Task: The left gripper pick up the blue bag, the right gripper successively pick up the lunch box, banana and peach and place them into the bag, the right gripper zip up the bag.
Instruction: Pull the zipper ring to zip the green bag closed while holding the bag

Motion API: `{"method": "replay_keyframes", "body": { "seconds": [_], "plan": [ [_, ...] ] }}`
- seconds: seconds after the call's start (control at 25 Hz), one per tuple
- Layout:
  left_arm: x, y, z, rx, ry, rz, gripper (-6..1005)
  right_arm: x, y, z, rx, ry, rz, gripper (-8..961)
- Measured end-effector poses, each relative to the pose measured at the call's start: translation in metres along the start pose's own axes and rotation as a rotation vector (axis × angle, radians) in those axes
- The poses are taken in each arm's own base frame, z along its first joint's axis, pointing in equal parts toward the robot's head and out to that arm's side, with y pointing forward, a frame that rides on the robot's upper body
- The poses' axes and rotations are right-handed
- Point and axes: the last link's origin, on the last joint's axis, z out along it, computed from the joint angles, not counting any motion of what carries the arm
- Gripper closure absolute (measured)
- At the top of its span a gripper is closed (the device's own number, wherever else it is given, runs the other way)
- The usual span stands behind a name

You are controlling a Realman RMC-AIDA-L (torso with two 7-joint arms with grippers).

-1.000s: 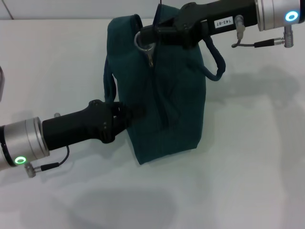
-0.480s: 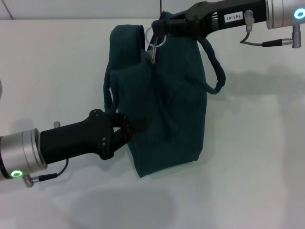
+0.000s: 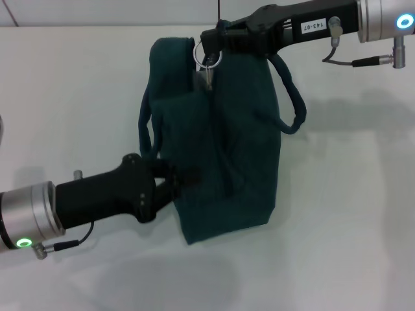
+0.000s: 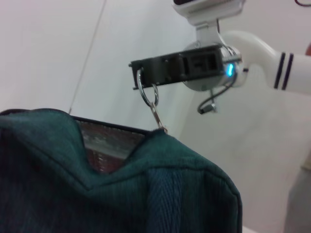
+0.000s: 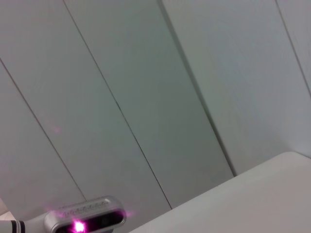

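Surface (image 3: 350, 214) is white, and the blue bag (image 3: 240, 149) stands in its middle. Left arm reaches in low from the side; the left tool (image 3: 188, 175) pinches the bag's side. Right arm stretches across above; the right tool (image 3: 209, 40) grips the zip ring (image 3: 208, 57) at the bag's top.

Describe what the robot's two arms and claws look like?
Both arms are white with black grippers, silver cylindrical wrists, glowing ring lights and thin looped cables. The left gripper is a plain black claw. The right gripper matches it but carries a small white numbered sticker.
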Motion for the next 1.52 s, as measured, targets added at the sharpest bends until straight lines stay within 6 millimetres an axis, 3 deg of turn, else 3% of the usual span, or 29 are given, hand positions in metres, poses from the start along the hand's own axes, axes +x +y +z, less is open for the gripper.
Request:
{"method": "replay_keyframes", "body": {
  "seconds": [0.32, 0.76, 0.96, 1.2, 1.52],
  "plan": [
    [0.007, -0.003, -0.003, 0.030, 0.072, -0.112, 913, 0.007, 0.001, 0.004, -0.009, 0.008, 0.015, 945],
    [0.011, -0.007, -0.011, 0.044, 0.072, -0.208, 701, 0.010, 0.003, 0.007, -0.023, 0.009, 0.000, 945],
    [0.013, -0.009, -0.014, 0.061, 0.090, -0.219, 467, 0.010, 0.002, 0.007, -0.017, 0.008, -0.008, 946],
    [0.017, -0.011, -0.016, 0.068, 0.108, -0.255, 259, 0.010, 0.002, 0.007, -0.014, 0.010, -0.015, 946],
    [0.024, -0.015, -0.016, 0.066, 0.135, -0.335, 265, 0.010, 0.002, 0.008, -0.016, 0.014, -0.034, 945]
  ]
}}
